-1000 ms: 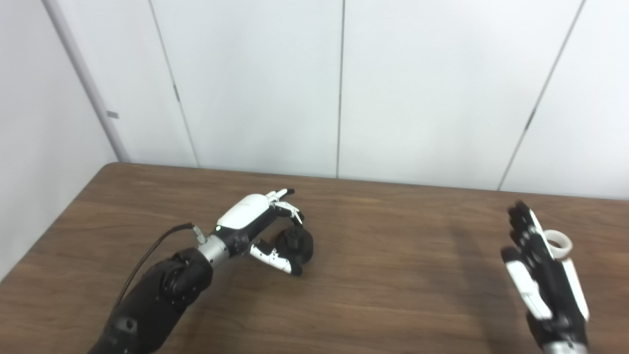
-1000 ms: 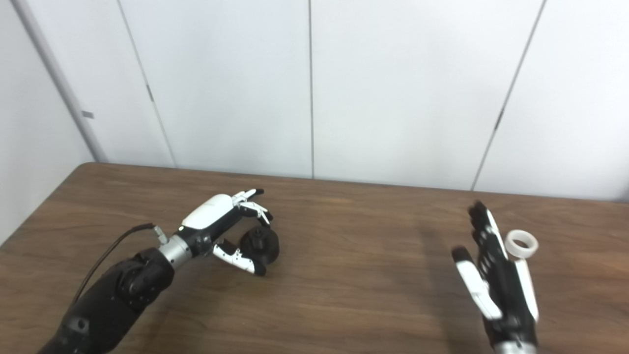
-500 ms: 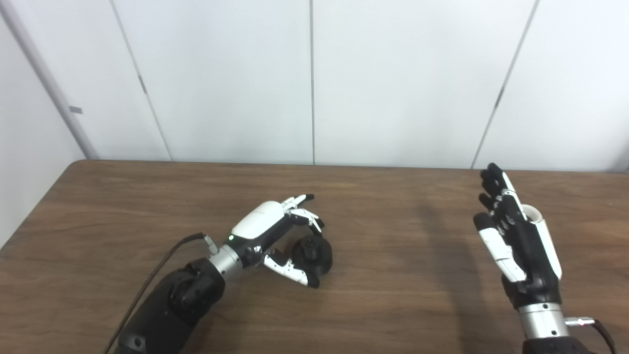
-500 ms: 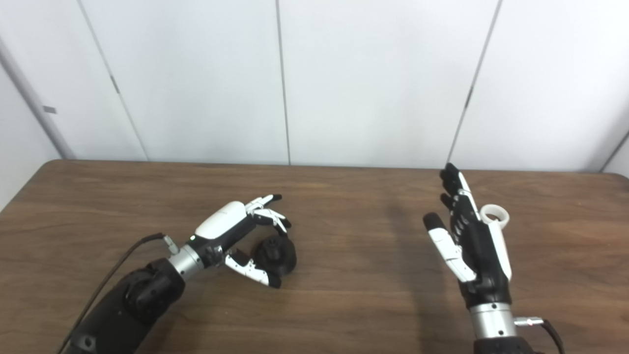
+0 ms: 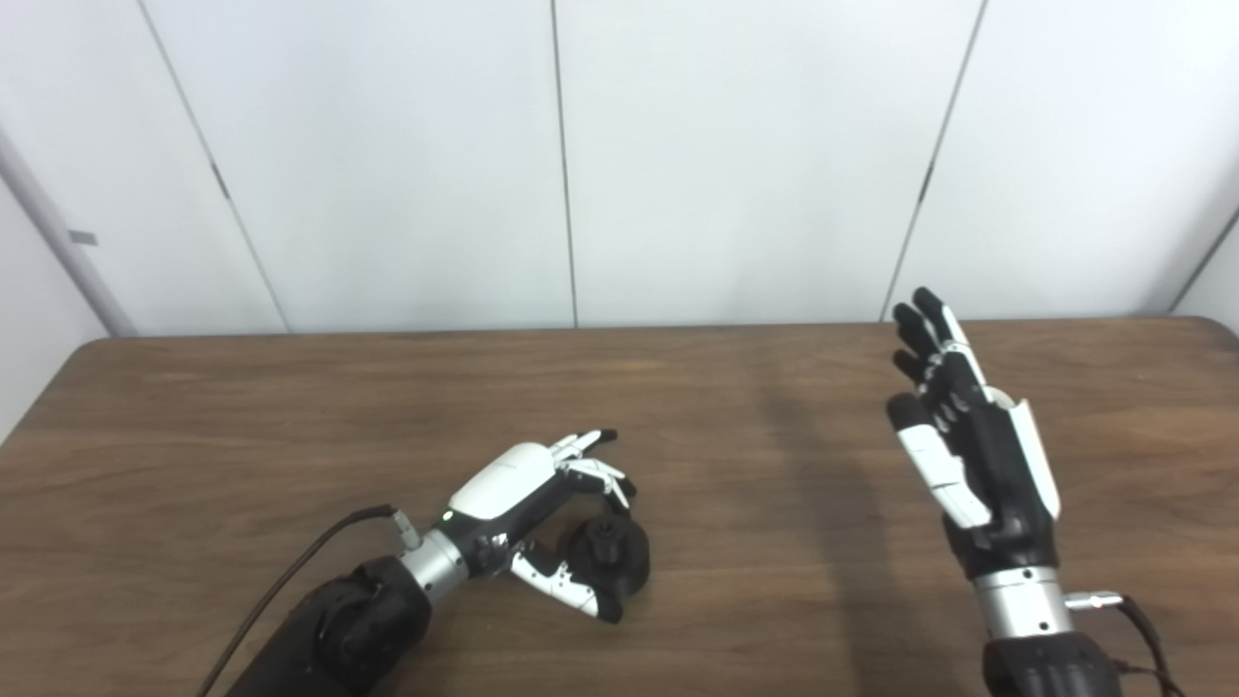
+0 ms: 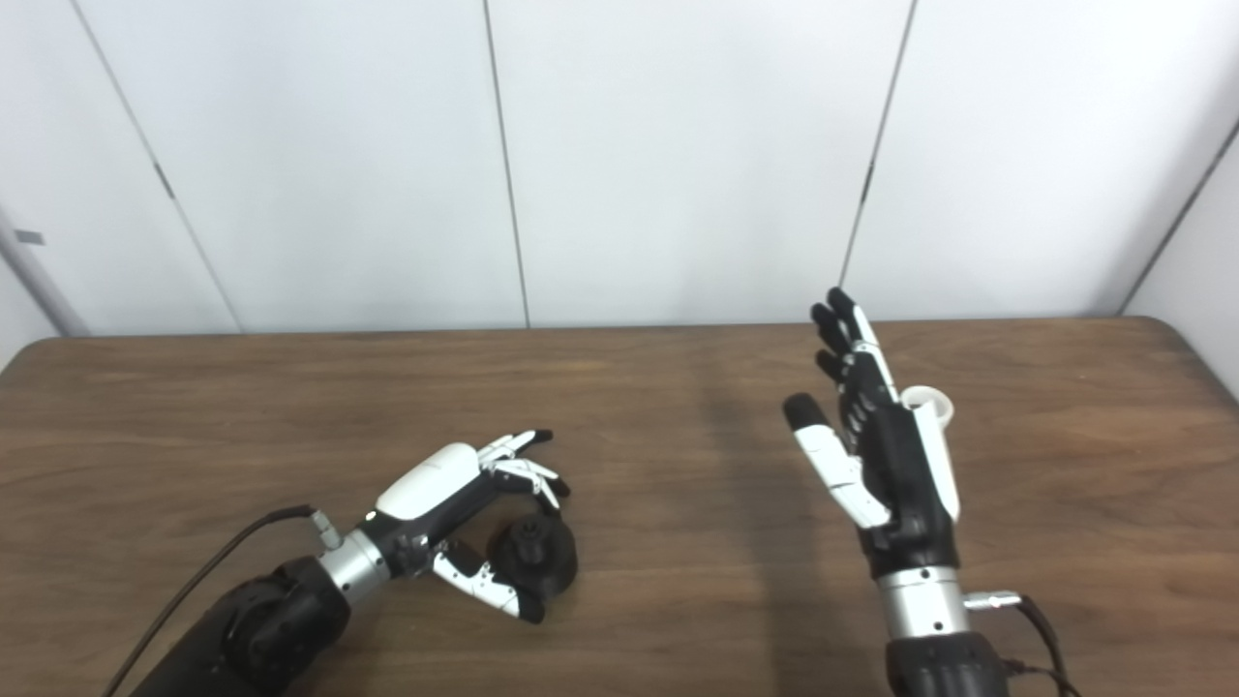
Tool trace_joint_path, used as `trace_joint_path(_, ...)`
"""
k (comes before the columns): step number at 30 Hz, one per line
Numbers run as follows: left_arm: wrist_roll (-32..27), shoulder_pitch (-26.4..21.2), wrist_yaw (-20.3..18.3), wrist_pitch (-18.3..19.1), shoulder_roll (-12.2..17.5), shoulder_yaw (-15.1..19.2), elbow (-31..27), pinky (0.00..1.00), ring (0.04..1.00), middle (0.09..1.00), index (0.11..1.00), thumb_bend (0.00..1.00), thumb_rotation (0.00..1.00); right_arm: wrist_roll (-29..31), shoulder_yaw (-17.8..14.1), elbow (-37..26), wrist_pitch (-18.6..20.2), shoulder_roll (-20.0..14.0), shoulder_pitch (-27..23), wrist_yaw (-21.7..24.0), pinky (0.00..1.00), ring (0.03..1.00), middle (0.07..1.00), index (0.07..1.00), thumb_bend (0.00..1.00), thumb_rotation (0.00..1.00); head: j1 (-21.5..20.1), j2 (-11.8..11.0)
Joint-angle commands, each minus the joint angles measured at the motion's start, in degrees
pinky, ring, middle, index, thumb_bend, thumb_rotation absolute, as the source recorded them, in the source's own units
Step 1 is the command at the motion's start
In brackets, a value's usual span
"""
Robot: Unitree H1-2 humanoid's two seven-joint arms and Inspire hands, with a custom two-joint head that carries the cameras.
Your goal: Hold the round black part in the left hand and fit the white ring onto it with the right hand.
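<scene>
The left hand [image 6: 455,503] cups the round black part [image 6: 534,559] loosely; the right hand [image 6: 876,455] hangs open beside the white ring [image 6: 926,399], well in from the table's [image 6: 678,436] right edge.

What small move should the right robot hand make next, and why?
Probably lower the open right robot hand toward the small white plastic ring lying on the brown wooden table just behind it; the left robot hand is already cupped around the round black part.

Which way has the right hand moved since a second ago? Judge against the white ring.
Yes: mainly upward. The right hand now overlaps the white ring, which earlier showed clear beside it. The camera also panned.
</scene>
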Motion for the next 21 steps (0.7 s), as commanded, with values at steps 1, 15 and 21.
trace_joint_path(1, -1.5, -1.2, 1.2, -1.4, -0.2, -0.4, -1.5, 1.00, 0.997, 0.759, 0.480, 0.52, 0.06, -0.2, 0.2, -2.3, -1.2, 0.1, -1.3, -0.3, 0.95, 0.965, 0.940, 0.956, 0.53, 0.73, -0.5, 0.0)
trace_joint_path(15, -2.5, -2.2, 5.1, -1.4, 1.5, -4.7, 1.6, 1.00, 1.000, 0.765, 0.481, 0.52, 0.06, -3.6, -0.5, -7.4, 1.9, 0.0, -1.4, -1.2, 0.88, 0.963, 0.953, 0.953, 0.49, 0.72, -5.0, -0.1)
trace_joint_path(21, -2.5, -2.7, 5.6, -1.4, 2.1, -6.3, 2.6, 1.00, 1.000, 0.769, 0.481, 0.52, 0.06, -5.2, -1.1, -11.6, 6.9, -1.0, -3.1, -0.5, 0.88, 0.973, 0.952, 0.954, 0.48, 0.72, -5.9, -0.1)
